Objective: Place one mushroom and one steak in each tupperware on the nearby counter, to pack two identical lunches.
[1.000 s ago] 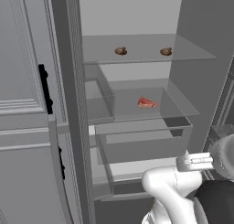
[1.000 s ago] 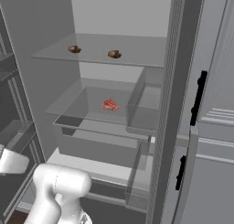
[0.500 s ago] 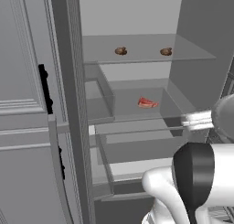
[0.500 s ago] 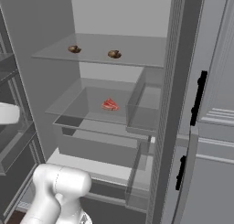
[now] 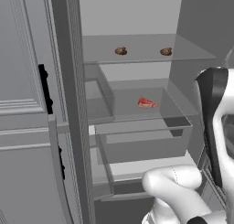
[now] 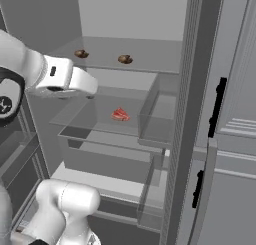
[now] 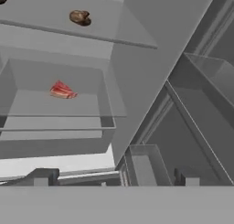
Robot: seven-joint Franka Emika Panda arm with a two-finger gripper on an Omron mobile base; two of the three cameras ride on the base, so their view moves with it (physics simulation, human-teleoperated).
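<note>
Reaching into the open fridge, we hold our gripper (image 6: 92, 89) wide apart and empty above the clear shelf (image 5: 137, 106) where one marbled red steak (image 5: 147, 103) lies. Two lumpy brown mushrooms (image 5: 120, 50) (image 5: 166, 51) sit well apart on the glass shelf (image 5: 192, 51) above. We judge the risk is clipping that thin shelf edge on the way in, or small rounded mushrooms rolling from our fingers.

So I'm looking into the open fridge: two mushrooms (image 5: 120, 50) (image 5: 166, 51) sit apart, side by side on the upper shelf (image 5: 141, 58). One steak (image 5: 146, 103) lies on the shelf below them (image 5: 132, 113), with a drawer (image 5: 146, 145) underneath that.
</note>
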